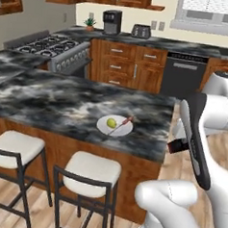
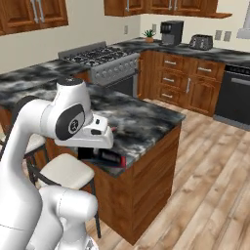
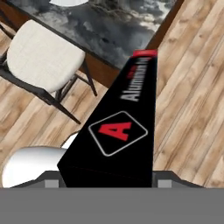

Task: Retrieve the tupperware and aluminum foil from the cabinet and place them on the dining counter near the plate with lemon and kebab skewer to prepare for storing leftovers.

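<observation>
Foil box (image 3: pixel 117 131) up close in the hand view, long and black, and its near end runs off behind the grey band, so the end effector's (image 3: pixel 105 181) fingertips are hidden. The box sits right between where they rise, carried in the air, so the end effector is clamped on the aluminum foil. Its long axis runs straight away from the hand, red end (image 3: pixel 144 53) farthest out, pointing at the edge of the dining bench (image 3: pixel 113 30). Lettering runs along its length; a red letter in a diamond marks the middle.

From the right base view the white arm covers most of the box: just a dark strip with a red tip (image 2: pixel 108 157) peeks out under the hand, lying level, just beside the bench's (image 2: pixel 141 119) near edge and above the stool (image 2: pixel 66 171). From the left base view only a short black-and-red stub (image 1: pixel 178 146) shows past the dark forearm, off the bench's (image 1: pixel 63 103) right end, over the wood floor.

On the marble top the pale plate (image 1: pixel 115 125) holds the lemon (image 1: pixel 111 122) and a thin kebab skewer (image 1: pixel 124 124), lying slantwise. The skewer's food is too small to read. In the hand view the plate (image 3: pixel 68 2) is cut off by the top edge.
</observation>
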{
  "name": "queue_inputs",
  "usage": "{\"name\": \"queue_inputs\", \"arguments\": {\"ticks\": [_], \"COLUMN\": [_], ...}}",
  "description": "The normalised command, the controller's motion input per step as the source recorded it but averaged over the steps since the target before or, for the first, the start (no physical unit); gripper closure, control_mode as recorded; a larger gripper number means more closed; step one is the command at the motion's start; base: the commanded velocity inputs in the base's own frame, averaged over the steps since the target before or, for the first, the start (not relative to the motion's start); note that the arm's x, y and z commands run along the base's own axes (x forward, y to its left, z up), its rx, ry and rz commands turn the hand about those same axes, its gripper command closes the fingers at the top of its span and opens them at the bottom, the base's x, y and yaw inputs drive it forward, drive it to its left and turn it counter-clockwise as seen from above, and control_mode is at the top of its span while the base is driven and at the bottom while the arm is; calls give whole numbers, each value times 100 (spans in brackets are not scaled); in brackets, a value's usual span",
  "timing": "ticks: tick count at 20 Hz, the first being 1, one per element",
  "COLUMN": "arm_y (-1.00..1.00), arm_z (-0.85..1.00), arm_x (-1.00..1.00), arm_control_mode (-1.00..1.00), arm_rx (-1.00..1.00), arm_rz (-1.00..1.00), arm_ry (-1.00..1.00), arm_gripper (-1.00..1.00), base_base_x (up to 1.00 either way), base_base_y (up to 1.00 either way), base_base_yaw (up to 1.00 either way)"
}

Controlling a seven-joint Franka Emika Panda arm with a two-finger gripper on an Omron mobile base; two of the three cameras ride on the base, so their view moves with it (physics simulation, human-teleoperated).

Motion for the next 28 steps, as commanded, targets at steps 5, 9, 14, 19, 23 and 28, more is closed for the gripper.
{"name": "queue_inputs", "arguments": {"ticks": [5, 9, 14, 19, 23, 28], "arm_y": [0, 0, 43, 45, 16, 1], "arm_z": [0, 0, 20, 26, -8, -36], "arm_x": [0, 0, 29, 37, 57, 83], "arm_control_mode": [100, 100, -100, -100, -100, -100], "arm_rx": [0, 0, -2, 0, 0, 0], "arm_rz": [0, 0, -11, -5, -2, -2], "arm_ry": [0, 0, -34, -60, -32, -1], "arm_gripper": [100, 100, 100, 100, 100, 100], "base_base_x": [22, 28, 18, 0, 0, 0], "base_base_y": [78, 89, 34, 0, 0, 0], "base_base_yaw": [-45, -36, -11, 0, 0, 0]}}
